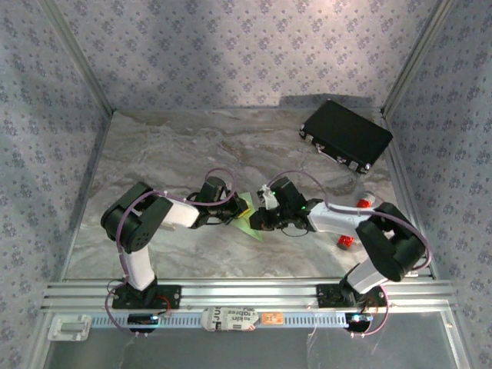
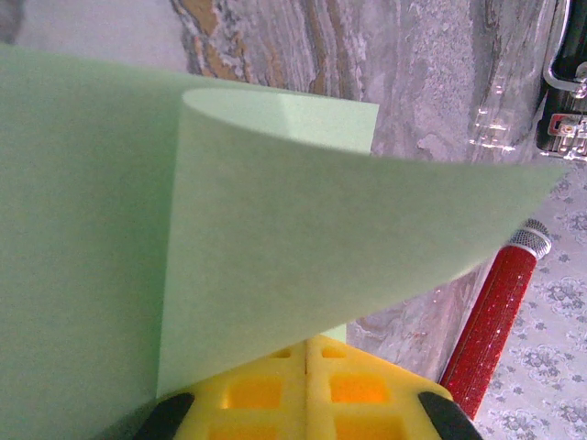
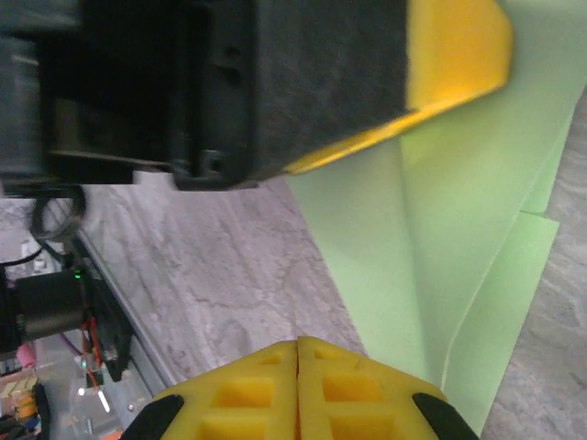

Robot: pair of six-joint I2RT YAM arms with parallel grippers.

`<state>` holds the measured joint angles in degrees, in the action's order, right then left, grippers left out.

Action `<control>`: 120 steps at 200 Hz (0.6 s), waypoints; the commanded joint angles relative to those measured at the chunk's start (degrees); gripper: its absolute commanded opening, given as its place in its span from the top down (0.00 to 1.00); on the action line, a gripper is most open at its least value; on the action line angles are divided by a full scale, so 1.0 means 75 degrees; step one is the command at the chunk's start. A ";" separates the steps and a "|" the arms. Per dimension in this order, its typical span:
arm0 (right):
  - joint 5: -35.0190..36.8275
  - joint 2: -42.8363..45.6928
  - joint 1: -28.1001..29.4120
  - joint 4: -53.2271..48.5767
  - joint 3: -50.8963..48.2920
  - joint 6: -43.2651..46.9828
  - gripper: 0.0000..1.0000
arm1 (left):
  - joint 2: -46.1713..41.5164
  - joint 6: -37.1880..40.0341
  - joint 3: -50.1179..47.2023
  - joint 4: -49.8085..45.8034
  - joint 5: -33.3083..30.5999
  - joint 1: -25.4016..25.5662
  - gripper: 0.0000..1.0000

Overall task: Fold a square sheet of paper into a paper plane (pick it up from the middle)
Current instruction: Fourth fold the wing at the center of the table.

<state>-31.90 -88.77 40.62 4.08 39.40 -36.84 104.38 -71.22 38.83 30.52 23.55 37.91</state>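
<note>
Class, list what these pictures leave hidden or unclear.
Top view: the left end effector and right end effector cover most of the square sheet of paper; creases too small.
Left wrist view: the curled sheet covers the end effector's tip; the black case is cut by the edge.

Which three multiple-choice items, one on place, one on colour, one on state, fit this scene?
1. Where on the table is the black case? A far right corner; B near left corner; C centre.
2. What colour is the sheet of paper? A white; B pale green; C blue.
3. How does the paper lie? A flat; B balled up; C curled over itself.
Answers: A, the top view shows it far right; B, both wrist views show green; C, a flap arches over in the left wrist view.
</note>
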 commanded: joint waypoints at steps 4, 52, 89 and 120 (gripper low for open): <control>0.0053 -0.0446 0.0095 -0.0131 0.0297 0.0048 0.92 | 0.0403 0.0004 -0.0220 -0.0648 -0.0410 -0.0071 0.97; 0.0229 -0.0733 0.0097 -0.0149 0.0124 0.0045 0.93 | 0.0350 0.0016 -0.0220 -0.0695 -0.0407 -0.0066 0.97; 0.0153 -0.0785 0.0095 0.0211 -0.0256 0.0027 0.93 | 0.0356 0.0027 -0.0212 -0.0718 -0.0409 -0.0073 0.97; 0.0158 -0.0745 0.0104 0.0405 -0.0531 -0.0090 0.93 | 0.0327 0.0024 -0.0232 -0.0725 -0.0413 -0.0069 0.97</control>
<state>-30.85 -93.93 41.04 6.31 37.32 -36.86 104.38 -71.20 38.83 30.50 23.55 37.91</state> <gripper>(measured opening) 0.075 0.042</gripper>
